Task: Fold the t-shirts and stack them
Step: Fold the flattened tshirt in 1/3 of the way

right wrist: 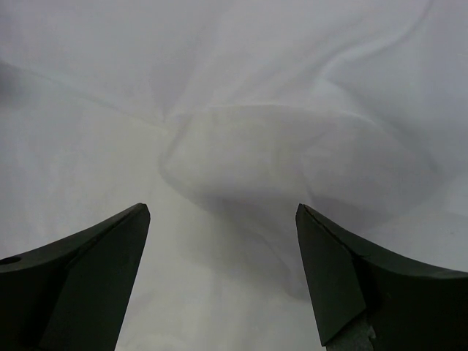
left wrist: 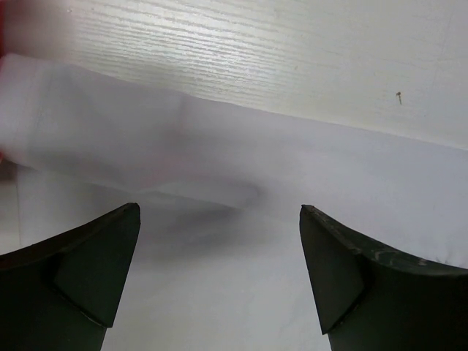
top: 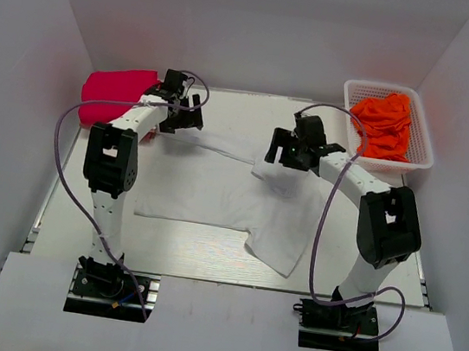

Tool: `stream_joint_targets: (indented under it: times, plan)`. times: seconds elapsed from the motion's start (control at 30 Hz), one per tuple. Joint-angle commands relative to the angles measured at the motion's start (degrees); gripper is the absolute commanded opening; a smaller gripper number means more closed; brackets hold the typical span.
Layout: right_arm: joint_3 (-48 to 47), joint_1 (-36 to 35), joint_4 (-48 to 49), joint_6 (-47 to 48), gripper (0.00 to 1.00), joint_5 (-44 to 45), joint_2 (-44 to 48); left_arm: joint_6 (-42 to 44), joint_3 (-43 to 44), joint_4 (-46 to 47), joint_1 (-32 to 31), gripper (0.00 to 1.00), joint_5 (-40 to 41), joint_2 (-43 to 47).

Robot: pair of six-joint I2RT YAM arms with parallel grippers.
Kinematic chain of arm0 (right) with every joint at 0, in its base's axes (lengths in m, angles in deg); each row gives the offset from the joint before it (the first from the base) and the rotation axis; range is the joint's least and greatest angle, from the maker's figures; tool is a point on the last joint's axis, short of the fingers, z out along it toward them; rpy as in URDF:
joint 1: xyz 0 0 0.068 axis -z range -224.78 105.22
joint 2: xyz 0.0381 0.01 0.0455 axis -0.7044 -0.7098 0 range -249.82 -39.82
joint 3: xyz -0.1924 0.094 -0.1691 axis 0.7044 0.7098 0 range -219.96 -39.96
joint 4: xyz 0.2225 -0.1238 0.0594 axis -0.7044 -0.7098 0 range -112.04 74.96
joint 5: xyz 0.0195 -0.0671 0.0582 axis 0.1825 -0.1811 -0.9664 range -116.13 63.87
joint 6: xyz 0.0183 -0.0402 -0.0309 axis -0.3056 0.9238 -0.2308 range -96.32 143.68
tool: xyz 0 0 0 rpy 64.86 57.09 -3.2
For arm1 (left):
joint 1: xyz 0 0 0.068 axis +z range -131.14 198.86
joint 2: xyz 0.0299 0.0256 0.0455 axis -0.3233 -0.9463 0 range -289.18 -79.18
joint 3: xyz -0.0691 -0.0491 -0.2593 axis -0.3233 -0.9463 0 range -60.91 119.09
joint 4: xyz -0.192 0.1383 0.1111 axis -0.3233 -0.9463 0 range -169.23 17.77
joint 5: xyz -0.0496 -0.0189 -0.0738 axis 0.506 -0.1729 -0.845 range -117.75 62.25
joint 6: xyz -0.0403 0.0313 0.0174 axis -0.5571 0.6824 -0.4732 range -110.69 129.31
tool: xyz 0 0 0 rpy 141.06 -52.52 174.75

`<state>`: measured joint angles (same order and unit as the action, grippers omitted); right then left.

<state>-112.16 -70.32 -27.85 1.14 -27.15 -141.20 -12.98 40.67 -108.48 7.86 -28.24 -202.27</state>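
A white t-shirt (top: 215, 192) lies spread on the table, partly folded, one sleeve hanging toward the front right. My left gripper (top: 175, 117) is open just above its back left edge; the left wrist view shows the white cloth (left wrist: 241, 183) between the spread fingers. My right gripper (top: 282, 158) is open over the shirt's back right part, above a rumpled fold (right wrist: 248, 153). A crimson-pink t-shirt (top: 115, 93) lies folded at the back left. Orange t-shirts (top: 384, 122) fill the basket.
A white lattice basket (top: 424, 145) stands at the back right. White walls close in the table on the left, back and right. Bare wooden table (left wrist: 292, 51) shows behind the white shirt's edge.
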Motion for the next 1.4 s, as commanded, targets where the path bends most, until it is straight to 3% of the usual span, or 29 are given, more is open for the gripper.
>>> stream_joint_targets:
  times: [0.0, 0.33, 0.6, 0.87, 1.13, 1.23, 1.37]
  plan:
    - [-0.74, 1.98, -5.37, -5.40, 0.87, 1.81, -3.46, -0.57, -3.05, 2.14, -0.16, 1.00, -0.12, 2.94]
    - [1.98, 5.40, -6.78, -3.64, 0.87, -0.04, -7.33, -1.27, -4.72, 3.82, -0.16, 1.00, -0.55, 4.95]
    - [3.56, 11.38, -9.50, -2.59, 0.87, 4.97, -10.23, 0.31, -3.42, 6.80, -0.16, 1.00, -2.68, 10.68]
    - [-2.59, 11.65, -10.47, 7.94, 0.87, 5.68, -11.11, -0.39, 4.76, 7.07, -0.16, 1.00, -3.46, 1.02]
    - [-2.42, 11.91, -10.12, 8.58, 0.86, 6.90, -10.33, -0.39, 11.89, 6.64, -0.68, 1.00, -4.97, -7.43]
    - [-2.24, 11.92, -10.47, 7.52, 0.86, 7.87, -10.24, -0.39, 9.26, 5.58, -0.68, 1.00, -5.04, -7.44]
    - [-1.98, 11.92, -11.00, 6.46, 0.86, 8.49, -10.41, -1.53, -4.08, 6.89, -0.68, 1.00, -2.68, -1.12]
